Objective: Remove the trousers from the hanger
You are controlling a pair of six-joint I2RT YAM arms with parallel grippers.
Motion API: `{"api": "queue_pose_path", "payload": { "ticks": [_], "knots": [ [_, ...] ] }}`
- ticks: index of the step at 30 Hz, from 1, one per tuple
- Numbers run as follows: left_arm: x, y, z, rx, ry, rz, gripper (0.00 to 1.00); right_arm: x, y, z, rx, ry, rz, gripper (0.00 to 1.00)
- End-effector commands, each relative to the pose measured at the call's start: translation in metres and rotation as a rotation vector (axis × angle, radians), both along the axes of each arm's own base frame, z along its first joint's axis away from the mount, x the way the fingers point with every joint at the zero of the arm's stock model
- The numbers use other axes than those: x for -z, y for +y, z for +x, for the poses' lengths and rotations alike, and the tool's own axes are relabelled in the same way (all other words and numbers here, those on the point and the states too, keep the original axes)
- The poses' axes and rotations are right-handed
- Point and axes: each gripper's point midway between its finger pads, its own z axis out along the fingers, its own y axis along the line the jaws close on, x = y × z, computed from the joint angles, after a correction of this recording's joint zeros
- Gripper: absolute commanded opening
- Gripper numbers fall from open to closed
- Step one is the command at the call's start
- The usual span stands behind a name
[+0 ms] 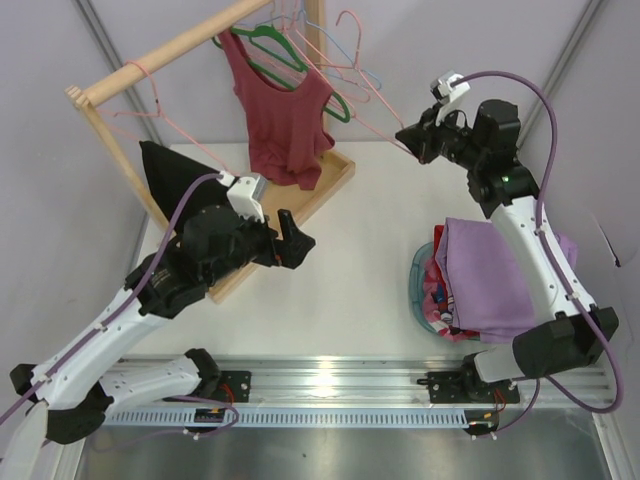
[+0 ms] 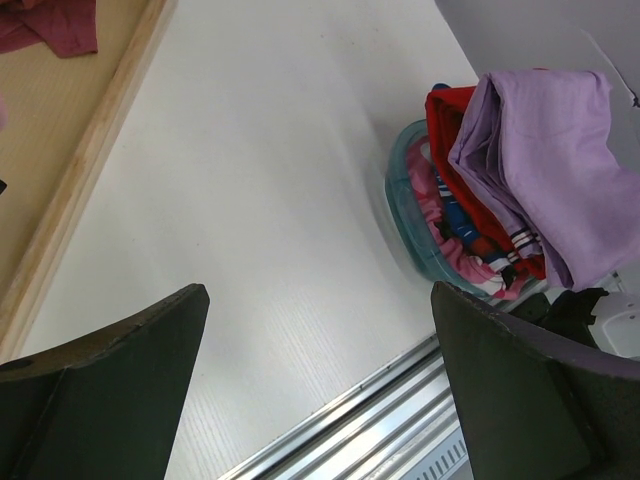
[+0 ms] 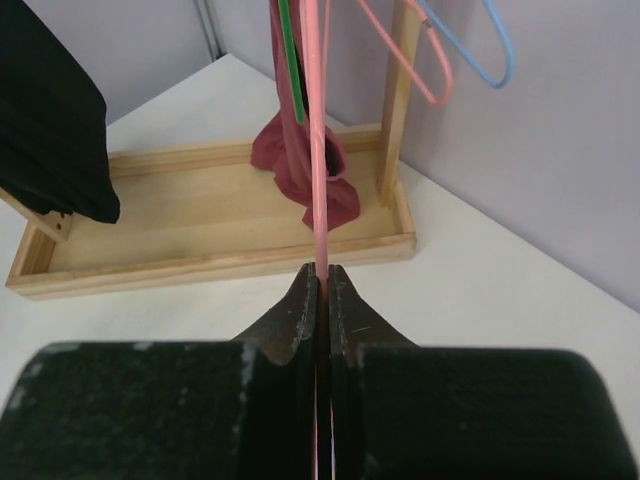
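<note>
The lilac trousers (image 1: 490, 275) (image 2: 560, 160) lie folded on top of a heap of clothes at the right, off the hanger. The thin pink hanger (image 1: 365, 115) (image 3: 318, 150) is bare and off the wooden rail. Its lower wire slants out to my right gripper (image 1: 408, 138) (image 3: 321, 272), which is shut on it just right of the rack. My left gripper (image 1: 297, 240) (image 2: 318, 300) hovers over the table's middle, open, with nothing between its fingers.
A wooden rack with a tray base (image 1: 335, 180) (image 3: 200, 262) stands at the back left. It carries a maroon top (image 1: 285, 110), a black garment (image 1: 175, 175) (image 3: 50, 120), a green hanger (image 1: 270, 45) and a light blue hanger (image 3: 480, 50). A teal basket (image 1: 415, 280) (image 2: 400, 200) holds the heap.
</note>
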Motion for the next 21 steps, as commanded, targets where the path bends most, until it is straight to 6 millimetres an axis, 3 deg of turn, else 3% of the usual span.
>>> {"api": "queue_pose_path", "payload": {
  "ticks": [1,21],
  "knots": [
    [-0.004,-0.001,0.002,0.009,-0.02,0.012,1.0,-0.04,0.007,0.011,-0.028,-0.129,0.034,0.0],
    [0.008,-0.01,0.011,-0.006,0.023,0.03,0.99,-0.053,0.042,0.057,-0.172,-0.188,0.084,0.0]
  ]
}}
